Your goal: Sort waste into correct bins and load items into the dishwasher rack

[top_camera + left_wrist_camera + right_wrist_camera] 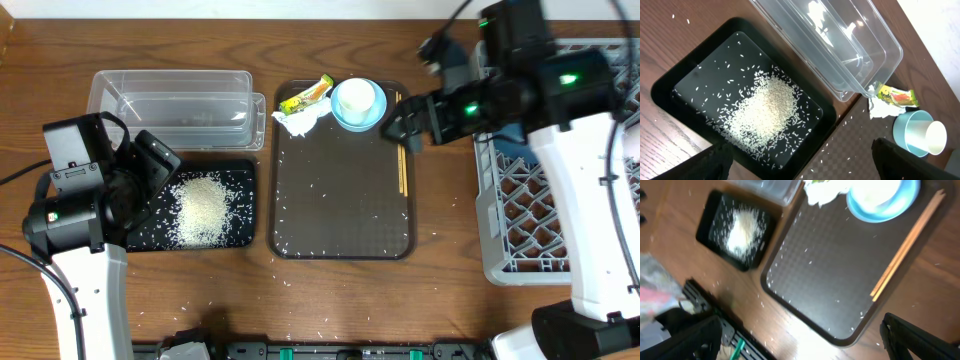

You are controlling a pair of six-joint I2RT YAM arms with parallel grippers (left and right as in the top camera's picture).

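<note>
Your rice heap (203, 207): in black tray (243, 215) | cup (357, 97): inside light blue bowl (360, 124) | wrapper (306, 95), paper scrap (302, 122): just left of bowl

Overhead straight down; wrist views closer, oblique, sharing black tray (662, 91).

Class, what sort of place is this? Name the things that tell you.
Probably a robot test bench staged as a dish-clearing station: left arm and right arm reach over a wooden table holding a brown serving tray with a light blue bowl and chopsticks, beside a dishwasher rack.
</note>
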